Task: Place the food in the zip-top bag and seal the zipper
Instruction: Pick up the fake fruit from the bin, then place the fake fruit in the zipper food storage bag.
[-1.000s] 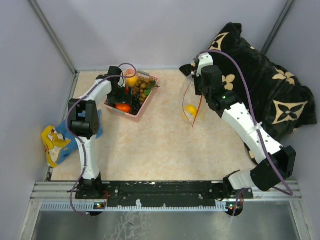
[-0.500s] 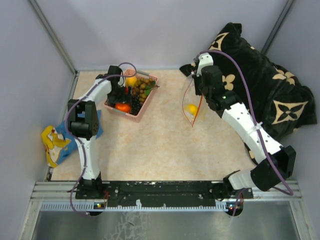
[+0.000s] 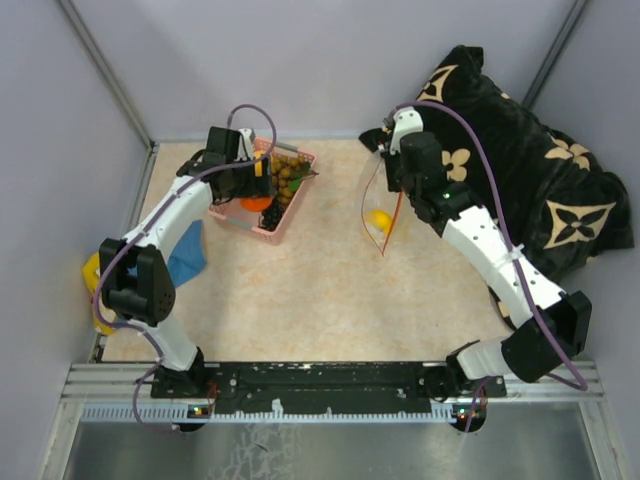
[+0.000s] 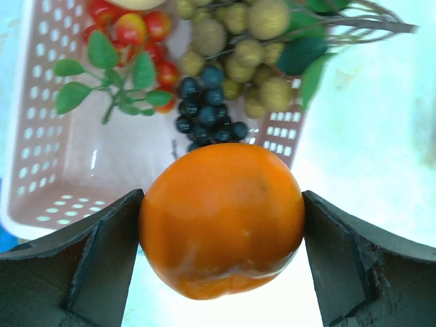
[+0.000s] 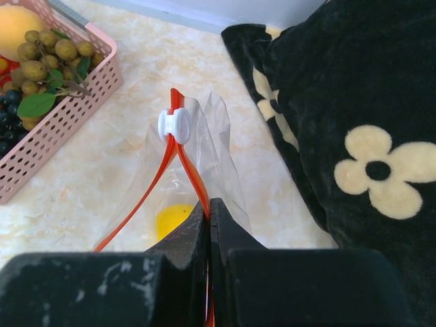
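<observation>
Bright, even light is filling every view; the counter (image 4: 368, 136) is washing out behind the orange (image 4: 221, 218).

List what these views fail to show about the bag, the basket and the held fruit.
- Right wrist: the lower part of the zip-top bag and part of the yellow fruit are behind the right gripper.
- Left wrist: the orange fruit in the left gripper covers the near corner of the pink basket; the frame edge crops its far fruit.
- Top external: the left arm overlaps the basket.
</observation>
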You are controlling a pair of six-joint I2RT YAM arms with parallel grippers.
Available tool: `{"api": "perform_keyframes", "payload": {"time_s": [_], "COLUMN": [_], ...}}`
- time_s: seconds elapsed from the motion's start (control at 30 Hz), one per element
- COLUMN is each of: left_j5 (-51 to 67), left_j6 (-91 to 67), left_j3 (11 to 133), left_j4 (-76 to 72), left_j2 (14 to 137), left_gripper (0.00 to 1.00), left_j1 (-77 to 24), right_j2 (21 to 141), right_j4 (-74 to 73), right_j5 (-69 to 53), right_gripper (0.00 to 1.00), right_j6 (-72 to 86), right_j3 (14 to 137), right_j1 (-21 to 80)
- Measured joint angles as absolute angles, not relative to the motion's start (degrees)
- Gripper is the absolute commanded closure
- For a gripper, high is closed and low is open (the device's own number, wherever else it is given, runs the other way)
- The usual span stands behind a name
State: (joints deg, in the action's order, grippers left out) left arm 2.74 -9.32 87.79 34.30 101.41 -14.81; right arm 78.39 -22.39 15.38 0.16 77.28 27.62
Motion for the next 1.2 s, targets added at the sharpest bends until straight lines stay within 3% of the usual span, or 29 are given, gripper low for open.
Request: {"api": "perform_keyframes", "payload": {"time_s": [0.23,0.6,1.2], "left_j5": [3.7,11.0,36.6], "left_j6": [-9.5,-9.6,9.8], "left_j3": [78.0,60.9,52.4], "left_j4": [21.6,-10.6,-40.4], "left_j2": [92.1,77.6,75.2], "left_gripper": [0.34,0.39,0.42], "left_j1": [-22.9,-34.0,-41.1], "right_j2": [78.5,79.1,79.3], "right_j4": [-23.7,-24.7,-25.3], "right_j5": [15.2,15.2,12.7], "right_gripper": [1.0,1.0,1.0], "right_j6": [0.2,0.3,1.1], "right_j3": [77.7,79.2,79.2], "right_j1": [29.3,30.6,31.0]}}
